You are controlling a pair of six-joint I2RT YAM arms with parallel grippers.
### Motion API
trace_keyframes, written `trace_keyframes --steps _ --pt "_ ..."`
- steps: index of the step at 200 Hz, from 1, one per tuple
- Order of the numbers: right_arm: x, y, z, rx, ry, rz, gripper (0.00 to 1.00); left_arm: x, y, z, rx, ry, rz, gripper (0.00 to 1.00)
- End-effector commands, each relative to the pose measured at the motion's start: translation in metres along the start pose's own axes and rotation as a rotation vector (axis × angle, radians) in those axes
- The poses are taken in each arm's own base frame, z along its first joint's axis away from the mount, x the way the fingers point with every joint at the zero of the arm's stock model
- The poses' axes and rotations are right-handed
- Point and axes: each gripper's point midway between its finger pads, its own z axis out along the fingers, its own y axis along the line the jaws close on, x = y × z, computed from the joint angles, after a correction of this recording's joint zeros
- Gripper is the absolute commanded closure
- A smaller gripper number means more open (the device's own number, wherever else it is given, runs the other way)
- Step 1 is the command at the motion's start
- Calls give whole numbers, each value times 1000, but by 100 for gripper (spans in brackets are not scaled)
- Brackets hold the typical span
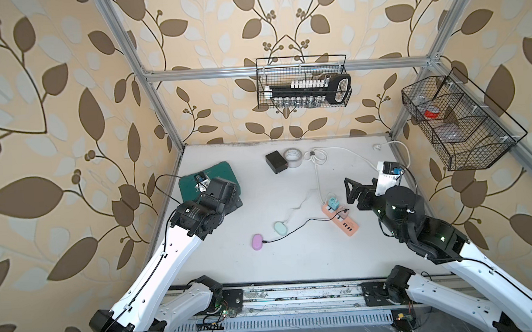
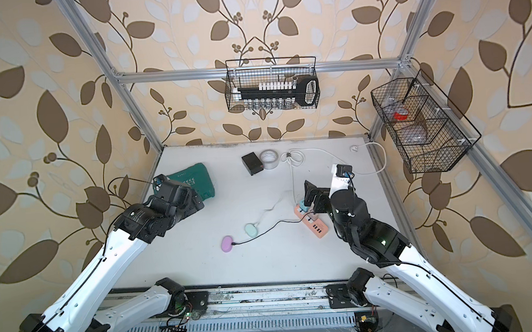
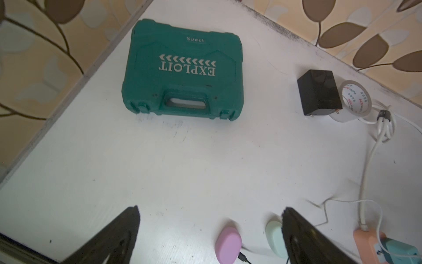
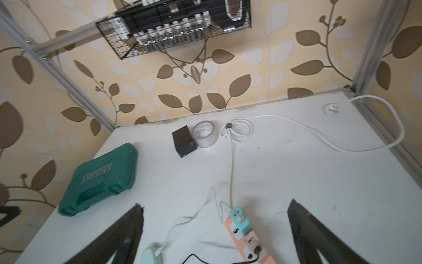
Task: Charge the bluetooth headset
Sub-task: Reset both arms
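Left hand and right hand both hang released, jaws wide and holding nothing, clear of the leads on the bench. Off to one side sits the green tool case, seemingly not needed. A peach power strip lies mid-bench as the supply. At front-middle, the pink headset case has the black cable plugged in, running to the strip. Charging looks set up.

Both top views: high over the front, looking down on the whole table. Wrist views: low, close, facing the back, sharing the green case.
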Motion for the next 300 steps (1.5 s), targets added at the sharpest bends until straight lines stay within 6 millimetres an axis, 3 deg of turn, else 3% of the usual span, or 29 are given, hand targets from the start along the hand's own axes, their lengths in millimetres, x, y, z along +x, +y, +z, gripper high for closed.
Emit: trace_keyframes --steps 1,27,40,53,93,105,140,180,190,228,254,285,300 --pt "-11 -41 20 147 41 3 0 -41 -5 7 14 -114 95 1" --pt "-15 -96 50 352 69 62 0 -59 -10 33 21 -233 191 1" --pt "-17 -123 55 512 23 16 0 -61 -3 51 -44 -291 257 1" --pt "-13 -137 64 580 -26 -41 0 -58 10 72 -99 -295 274 1" --pt "42 -184 90 664 -22 -103 0 -31 44 133 -176 -224 265 1" --pt "59 -193 101 662 6 -112 0 -24 45 146 -176 -224 291 1" --pt "85 -195 129 614 28 -152 0 -11 33 178 -106 -234 284 1" --pt "84 -185 139 546 -42 -181 0 -6 36 193 -89 -320 242 1" --pt "81 -181 142 522 -56 -193 0 5 39 203 -78 -324 231 1" --pt "91 -178 143 496 4 -186 0 13 31 202 51 -333 240 1" --pt "124 -190 146 514 33 -141 1 28 14 202 182 -373 318 1" --pt "125 -173 156 402 -82 -178 0 29 13 205 174 -320 315 1" --pt "139 -153 170 274 14 -231 0 29 14 205 173 -327 316 1"
